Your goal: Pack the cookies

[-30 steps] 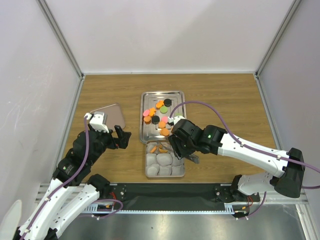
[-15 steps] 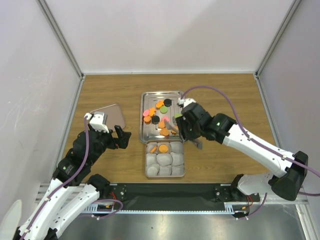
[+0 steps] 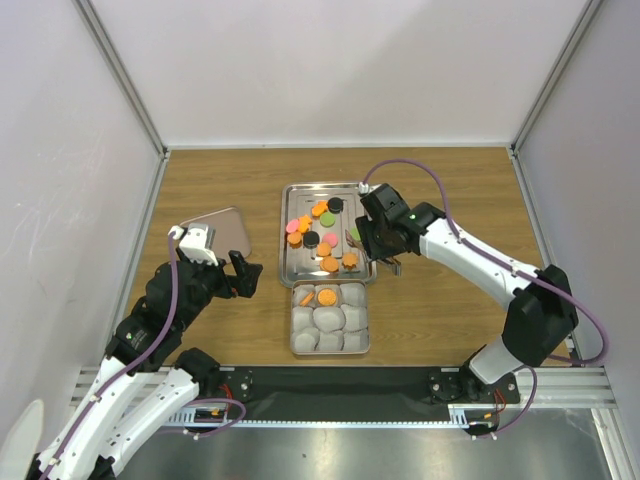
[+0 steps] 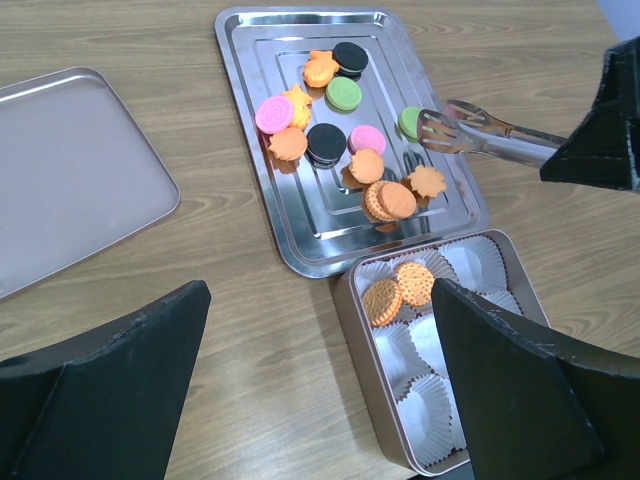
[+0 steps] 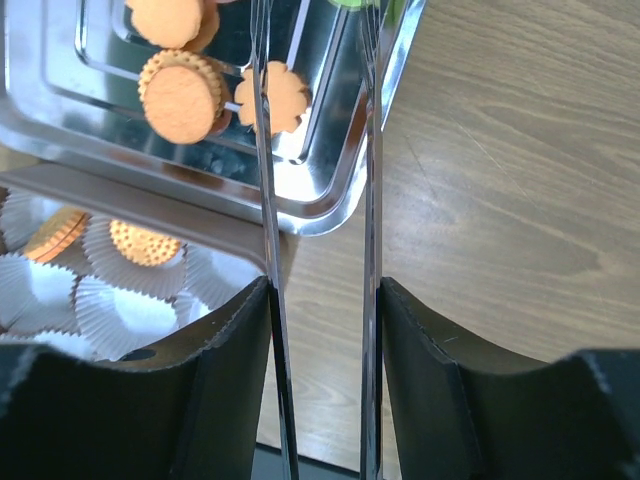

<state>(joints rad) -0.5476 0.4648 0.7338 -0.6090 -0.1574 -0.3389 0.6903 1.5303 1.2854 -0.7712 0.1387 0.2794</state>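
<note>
Right wrist view: tongs point(image 5: 372, 200) and 1 green cookie point(image 5: 347, 3) cropped by top edge.

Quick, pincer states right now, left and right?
Left pincer: open, empty.
Right pincer: closed on the metal tongs.

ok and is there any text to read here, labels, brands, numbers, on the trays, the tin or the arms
None: no word, label, brand, number or sign can be read in any view.
Steel tray, tin, lid, tongs: bare metal, no print showing.
Cookies: some have a dotted surface pattern; any lettering is too small to tell.
Right arm: a small green light, no legible marking.
</note>
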